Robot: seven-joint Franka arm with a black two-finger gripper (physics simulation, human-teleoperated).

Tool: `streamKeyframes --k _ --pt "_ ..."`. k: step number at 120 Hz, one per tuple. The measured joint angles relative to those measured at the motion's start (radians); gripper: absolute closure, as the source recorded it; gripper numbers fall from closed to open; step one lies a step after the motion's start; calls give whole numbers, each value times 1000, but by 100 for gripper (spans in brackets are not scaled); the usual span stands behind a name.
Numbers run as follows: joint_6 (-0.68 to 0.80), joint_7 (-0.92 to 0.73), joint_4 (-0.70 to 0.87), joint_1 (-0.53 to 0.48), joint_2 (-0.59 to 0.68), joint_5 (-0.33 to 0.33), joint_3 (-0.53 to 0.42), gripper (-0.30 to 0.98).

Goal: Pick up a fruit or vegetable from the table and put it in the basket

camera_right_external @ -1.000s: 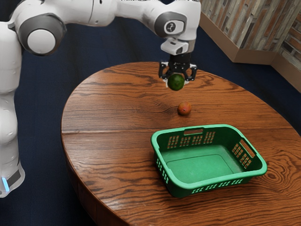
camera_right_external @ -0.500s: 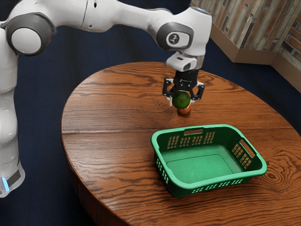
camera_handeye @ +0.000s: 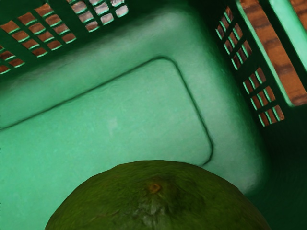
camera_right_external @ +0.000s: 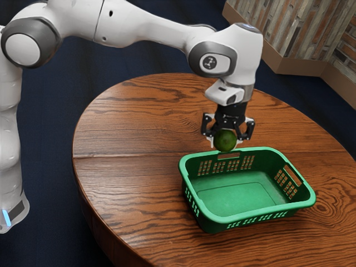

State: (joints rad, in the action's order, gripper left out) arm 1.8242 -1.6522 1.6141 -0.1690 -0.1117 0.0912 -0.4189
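A dark blue floor (camera_right_external: 50, 167) fills the left of the frame, and a wall (camera_right_external: 300, 33) of wood and brick strips stands at the upper right. The round tabletop (camera_right_external: 128, 122) is brown, strongly grained wood. The white arm (camera_right_external: 139, 25) reaches in from the upper left; over the last second it has moved right and lower in the frame. The green basket (camera_right_external: 261, 214), right of centre on the tabletop, has stayed put. The end effector (camera_right_external: 225, 143), right of centre, points down, pinching the green fruit (camera_right_external: 225, 141) between its two fingers. That fruit has come down to overlap the basket's far rim in the exterior view, with the basket's floor beneath it in the wrist view. Its outline is nearly round, so I cannot tell its long axis; its brown stem scar (camera_handeye: 153, 188) faces up toward the wrist camera
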Motion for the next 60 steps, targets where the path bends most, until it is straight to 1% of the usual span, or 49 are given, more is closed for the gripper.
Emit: streamKeyframes --k 20,34,60 --pt "28 39 -4 9 -28 -5 -39 34" --pt "60 62 -45 35 -92 -52 -72 35" --pt "91 95 -121 59 -219 -126 -77 35"
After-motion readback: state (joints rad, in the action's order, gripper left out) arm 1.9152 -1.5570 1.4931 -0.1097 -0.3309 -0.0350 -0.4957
